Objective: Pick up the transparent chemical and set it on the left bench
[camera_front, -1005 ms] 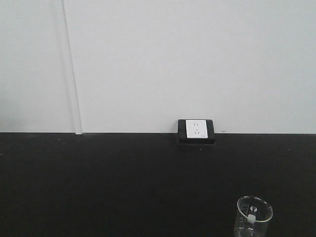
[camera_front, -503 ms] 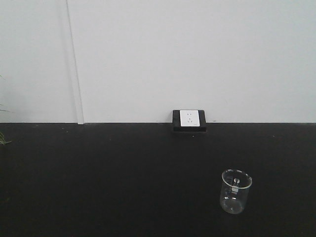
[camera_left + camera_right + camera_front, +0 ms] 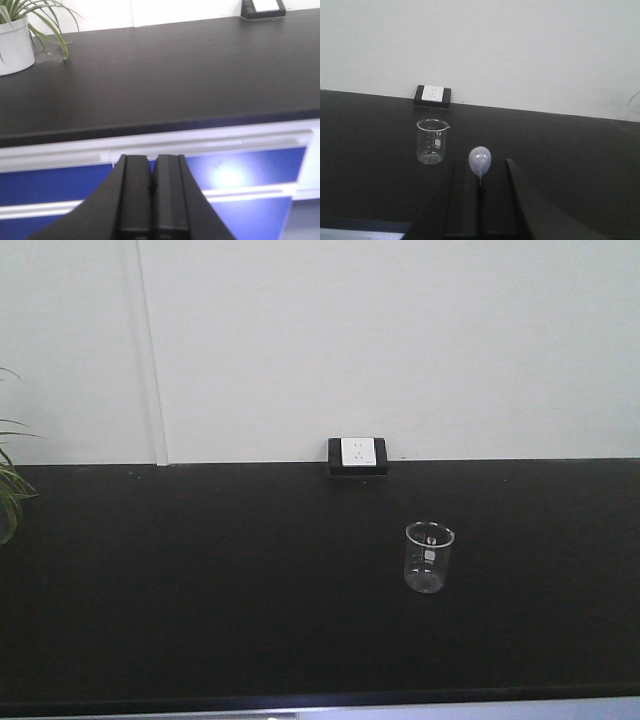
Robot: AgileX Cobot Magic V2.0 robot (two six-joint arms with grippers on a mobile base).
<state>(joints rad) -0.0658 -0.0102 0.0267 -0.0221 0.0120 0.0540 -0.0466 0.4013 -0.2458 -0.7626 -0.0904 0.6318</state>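
The transparent chemical [image 3: 429,558] is a clear glass beaker with white printed marks, standing upright on the black bench [image 3: 200,590] in front of the wall socket. In the right wrist view the beaker [image 3: 431,142] stands ahead and to the left of my right gripper [image 3: 480,180], apart from it. That gripper's fingers are pressed together, and a pale bluish oval spot [image 3: 480,161] sits at their tips; I cannot tell what it is. My left gripper [image 3: 151,159] is shut on nothing, held in front of the bench edge and higher than it.
A black-and-white wall socket [image 3: 357,454] sits at the back of the bench against the white wall. A potted plant [image 3: 15,45] stands at the far left, its leaves [image 3: 10,490] just in view. Blue cabinet fronts [image 3: 240,175] lie below the bench edge [image 3: 300,705].
The front view has pulled back: the beaker went from the bottom right corner toward mid-frame, the socket shifted up and left, and plant leaves and the bench's front edge came into view.
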